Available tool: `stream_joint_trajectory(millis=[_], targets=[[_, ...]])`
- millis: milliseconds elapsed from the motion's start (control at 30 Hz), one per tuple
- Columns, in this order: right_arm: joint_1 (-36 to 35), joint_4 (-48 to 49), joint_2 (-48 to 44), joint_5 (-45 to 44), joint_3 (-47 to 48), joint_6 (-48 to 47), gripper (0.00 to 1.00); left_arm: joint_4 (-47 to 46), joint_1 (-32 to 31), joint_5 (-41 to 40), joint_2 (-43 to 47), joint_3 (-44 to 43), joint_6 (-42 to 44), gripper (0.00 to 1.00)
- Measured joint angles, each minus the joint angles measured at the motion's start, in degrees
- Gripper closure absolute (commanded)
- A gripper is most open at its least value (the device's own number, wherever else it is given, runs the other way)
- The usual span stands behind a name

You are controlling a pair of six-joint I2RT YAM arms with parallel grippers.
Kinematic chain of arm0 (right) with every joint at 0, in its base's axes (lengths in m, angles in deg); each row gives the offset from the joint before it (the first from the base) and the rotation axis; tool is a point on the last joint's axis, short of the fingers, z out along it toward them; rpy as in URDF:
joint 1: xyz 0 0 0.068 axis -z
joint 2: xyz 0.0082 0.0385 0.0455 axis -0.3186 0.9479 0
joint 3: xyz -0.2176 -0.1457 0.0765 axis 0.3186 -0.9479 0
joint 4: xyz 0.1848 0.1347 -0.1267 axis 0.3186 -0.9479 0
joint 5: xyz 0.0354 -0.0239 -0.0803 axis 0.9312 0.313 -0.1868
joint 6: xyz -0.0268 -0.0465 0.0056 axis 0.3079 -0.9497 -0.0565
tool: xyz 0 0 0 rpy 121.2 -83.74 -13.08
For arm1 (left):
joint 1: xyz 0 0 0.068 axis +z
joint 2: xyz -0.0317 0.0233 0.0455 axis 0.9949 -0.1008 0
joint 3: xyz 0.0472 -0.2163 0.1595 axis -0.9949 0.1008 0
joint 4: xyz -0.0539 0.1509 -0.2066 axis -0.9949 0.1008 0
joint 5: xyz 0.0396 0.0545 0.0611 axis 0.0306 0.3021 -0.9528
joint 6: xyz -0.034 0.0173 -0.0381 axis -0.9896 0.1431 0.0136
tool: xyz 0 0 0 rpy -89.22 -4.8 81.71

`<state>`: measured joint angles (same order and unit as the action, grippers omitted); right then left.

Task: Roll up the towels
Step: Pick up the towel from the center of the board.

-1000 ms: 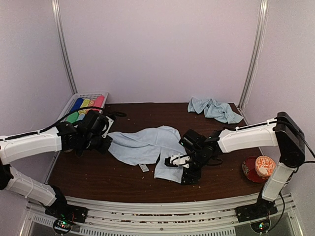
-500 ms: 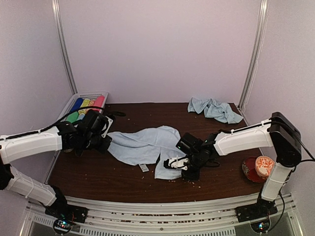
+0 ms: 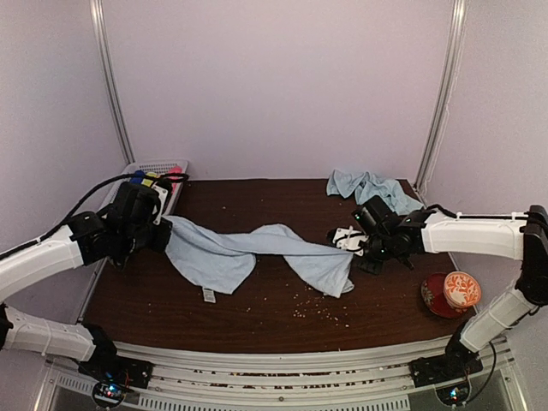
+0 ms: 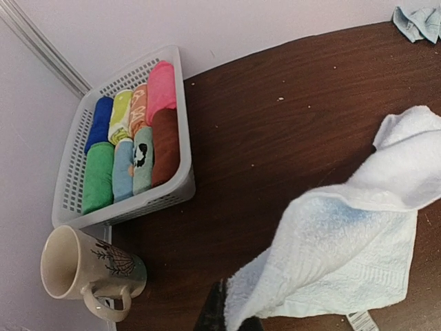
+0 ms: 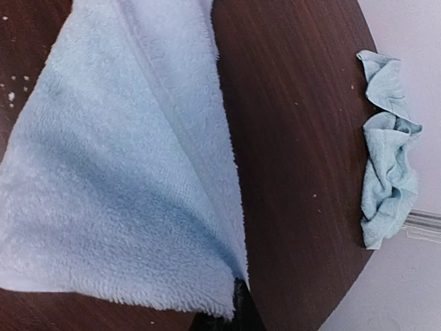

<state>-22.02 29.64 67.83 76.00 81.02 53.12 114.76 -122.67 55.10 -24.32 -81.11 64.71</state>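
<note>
Dark brown desk (image 3: 257, 201) with pale walls round it, crumbs (image 3: 308, 304) scattered near its front edge.

Left pincer (image 3: 163, 228) is pressed together on one end of a towel (image 3: 248, 248), near the desk's left edge. Right pincer (image 3: 347, 241) is likewise pinched shut on the other end, right of the middle. This pale blue towel stretches between the two as a twisted band, with a loose flap drooping below each grip. A small tag (image 3: 208, 295) hangs from the left flap. Whether the flaps touch the desk I cannot tell. The right wrist view shows the cloth fanning out from the grip, its pile fuzzy.

A second towel (image 3: 370, 188) lies crumpled at the far right corner of the desk, well apart from both pincers.

Beyond the left pincer a white basket (image 4: 124, 210) sits at the far left corner, packed with coloured rolls (image 4: 162, 89). A beige mug (image 4: 83, 272) stands just beside its near end. A red dish (image 3: 437, 300) carrying a patterned round thing sits by the right edge.
</note>
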Motion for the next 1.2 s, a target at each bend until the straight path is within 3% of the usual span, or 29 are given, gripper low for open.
stream_joint_trajectory(millis=[100,167,300,433,700,933,1200], targets=[[2.45,0.0,-0.39,-4.46,0.02,-2.75,0.95,-0.33,0.17,-0.48,0.26,0.02,0.02,1.0],[2.78,-0.04,0.28,-7.32,0.0,-4.24,0.82,-0.31,0.17,-0.61,0.04,0.02,0.02,1.0],[3.43,-1.73,1.9,-9.38,0.33,-5.88,0.43,-0.31,0.17,-0.72,0.02,0.22,0.0,1.0],[4.5,-6.03,3.15,-6.34,2.99,-5.05,0.3,-0.31,0.17,-0.72,0.02,0.24,0.02,1.0],[14.73,-11.54,4.35,9.88,11.67,2.75,0.31,-0.33,0.17,-0.7,0.02,0.26,0.02,1.0],[24.92,-12.79,14.14,23.37,14.38,9.92,0.37,-0.33,0.17,-0.66,0.04,0.26,0.02,1.0],[27.3,-14.91,16.74,33.73,13.81,8.87,0.35,-0.33,0.17,-0.44,0.09,0.26,0.02,1.0]])
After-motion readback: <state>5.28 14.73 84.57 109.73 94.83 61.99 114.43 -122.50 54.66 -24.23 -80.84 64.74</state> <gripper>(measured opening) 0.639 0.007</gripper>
